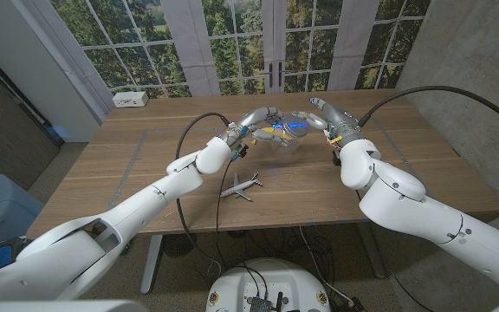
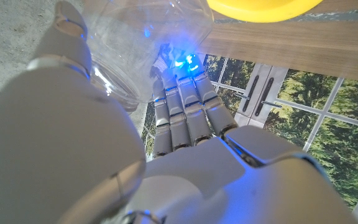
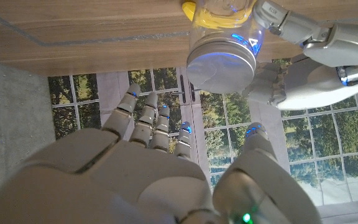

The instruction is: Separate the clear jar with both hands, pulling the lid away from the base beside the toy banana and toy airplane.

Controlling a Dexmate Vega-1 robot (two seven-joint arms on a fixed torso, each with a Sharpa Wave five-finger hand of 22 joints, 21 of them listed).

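My left hand grips the clear jar, fingers wrapped round its wall, lid on it and facing my right hand. My right hand is just beside the lid, fingers spread, not touching it, holding nothing. The banana lies on the table just behind the jar; the airplane sits near my left forearm, apart from both hands.

Above the desk, the jar is held toward the far middle between the left hand and the right hand. The banana lies just behind the jar. The airplane lies nearer the robot, left of the jar. A small box sits at the far left corner.
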